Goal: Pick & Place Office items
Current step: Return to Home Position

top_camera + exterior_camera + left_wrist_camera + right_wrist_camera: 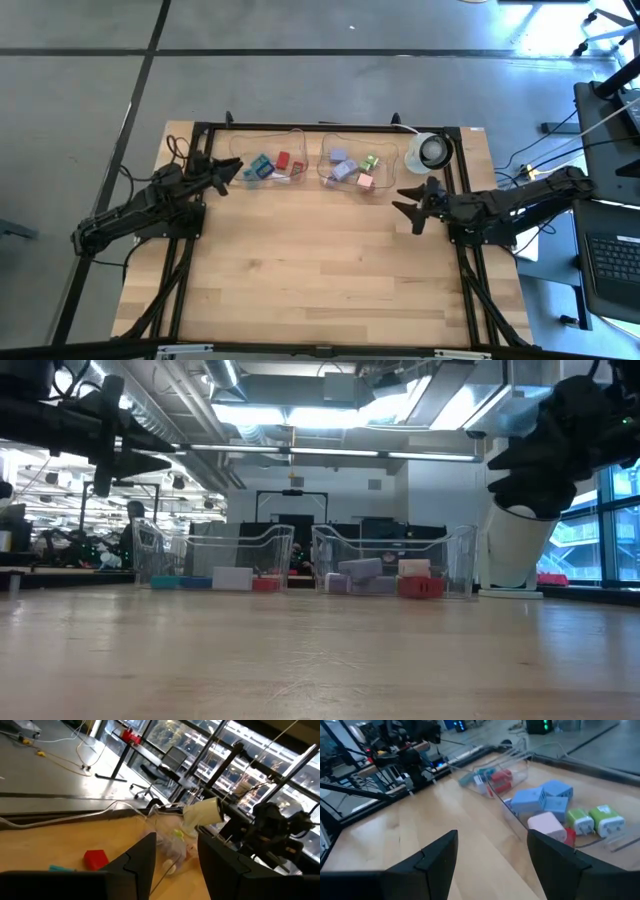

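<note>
Shows from above a pale wooden plank tabletop (320, 285) with small blocky office items (345, 170) inside two clear plastic trays (350, 137) at twelve o'clock, left gripper (236, 176) at ten and right gripper (405, 210) at three, both spread, and reveals only at table height the strip-lit room behind.

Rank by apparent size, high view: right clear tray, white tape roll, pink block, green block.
1. right clear tray
2. white tape roll
3. pink block, green block: look alike, not ranked.
</note>
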